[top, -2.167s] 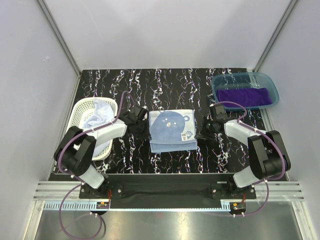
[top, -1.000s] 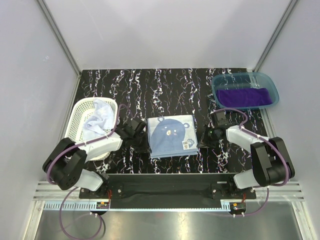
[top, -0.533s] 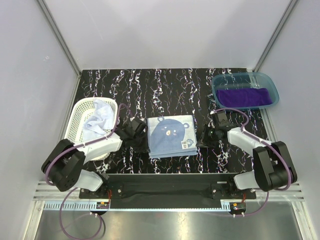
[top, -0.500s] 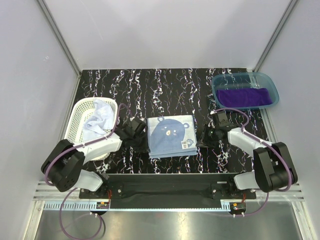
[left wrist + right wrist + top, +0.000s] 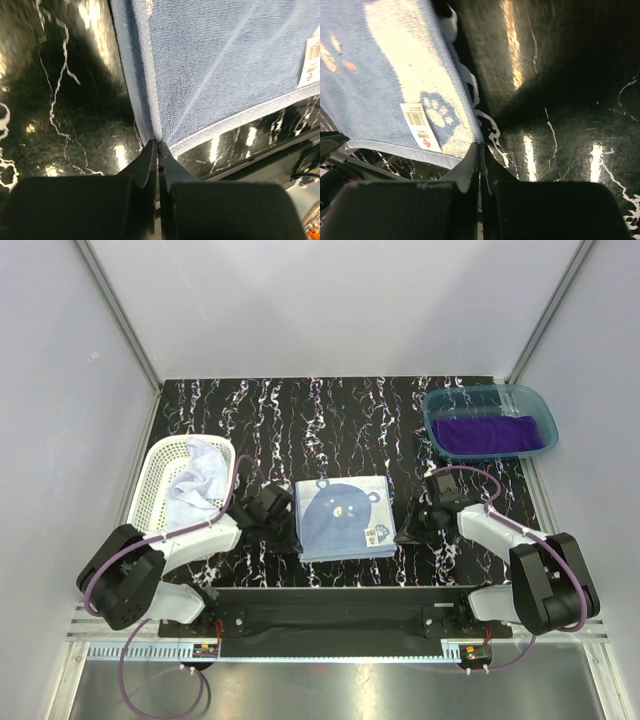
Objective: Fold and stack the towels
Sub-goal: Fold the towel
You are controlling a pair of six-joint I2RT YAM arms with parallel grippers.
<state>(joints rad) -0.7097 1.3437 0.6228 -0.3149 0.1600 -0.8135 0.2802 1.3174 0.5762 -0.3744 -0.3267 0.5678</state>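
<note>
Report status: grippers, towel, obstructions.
Left gripper shut on bear towel corner. Right gripper shut on opposite-side corner. Towel flat on table. No obstruction seen.

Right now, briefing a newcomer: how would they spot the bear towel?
On the black marbled table, find the near middle. The bear towel lies flat there; the purple towel sits in the teal bin, the pale towel in the white basket.

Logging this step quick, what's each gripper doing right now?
Left gripper: closed on a corner of the bear towel.
Right gripper: closed on another corner of it.
</note>
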